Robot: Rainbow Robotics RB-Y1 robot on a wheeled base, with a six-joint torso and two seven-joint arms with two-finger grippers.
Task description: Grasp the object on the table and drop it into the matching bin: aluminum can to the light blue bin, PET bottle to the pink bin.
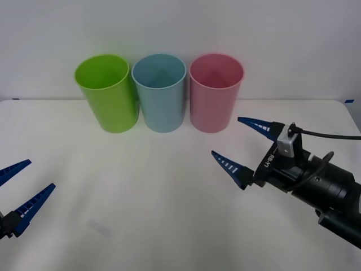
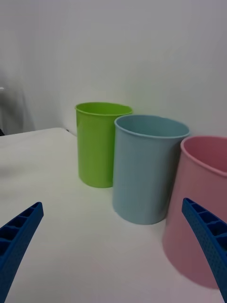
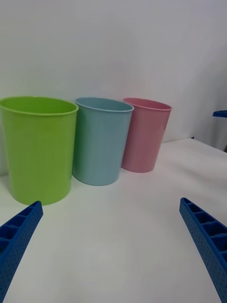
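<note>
Plain pale wall behind, broad white table (image 1: 169, 226) in front, matte and unmarked apart from soft shadows. Three tumbler-shaped bins in a row at the far side, rims nearly touching: lime green bin (image 1: 107, 93) toward the robot's left, light blue bin (image 1: 161, 96) in the middle, pink bin (image 1: 214, 96) toward the right. Right gripper (image 1: 225, 135) raised just in front of the pink bin, blue ribbed fingers spread wide, nothing between them. Left gripper (image 1: 40, 174) raised at the near left edge of the table, well apart from the bins, likewise spread and holding nothing. Cannot tell where the aluminum can lies; possibly down inside a bin, hidden by its wall, but only a guess. Judging by empty jaws so near the bins: either release done or grasp not begun. Before any further move, find the can first. If a grasp is due, come in with jaws wide, straddle the can's body, close gently on the thin wall. For the drop, centre over the light blue rim, not the pink one beside it, and keep clear of the rims so nothing tips.
</note>
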